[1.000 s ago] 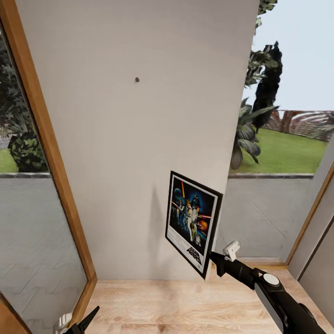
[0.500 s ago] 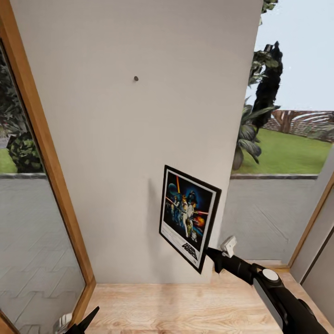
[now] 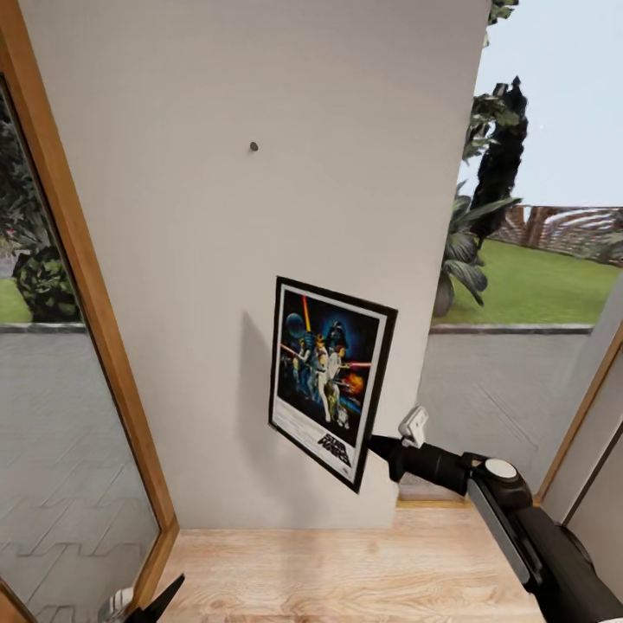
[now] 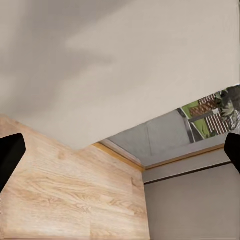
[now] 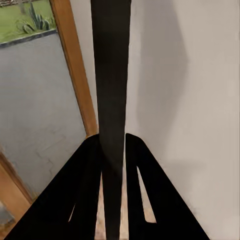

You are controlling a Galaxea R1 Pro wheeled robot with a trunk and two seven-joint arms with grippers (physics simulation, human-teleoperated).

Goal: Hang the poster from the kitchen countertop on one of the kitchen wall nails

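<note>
The right tool [image 3: 374, 447] is closed on the lower right edge of the poster [image 3: 329, 379]; from the right wrist camera the two dark fingers [image 5: 90, 190] sit on either side of the poster's black edge [image 5: 111, 75], which runs straight away from the camera between them with a thin visible gap at the right-hand finger. The left tool [image 4: 120, 150] is spread wide, its two fingertips [image 4: 10, 155] showing only at opposite borders of the left wrist view, and nothing lies between them; in the head view only a dark tip of it [image 3: 160, 599] appears at the bottom border. The right arm [image 3: 519, 519] is cut off at the lower right corner of the head view. The poster's face is hidden from the right wrist camera, where it is seen edge-on. The poster is held upright and slightly tilted, extending up and to the left from the right tool, in front of the pale grey wall [image 3: 173, 303]; whether it touches the wall cannot be told, though it casts a shadow there. A wall nail [image 3: 253, 146] sits well above the poster, slightly left of its top edge. Below is a wooden floor [image 3: 346, 571], with a wood-framed window [image 3: 95, 329] at left.
</note>
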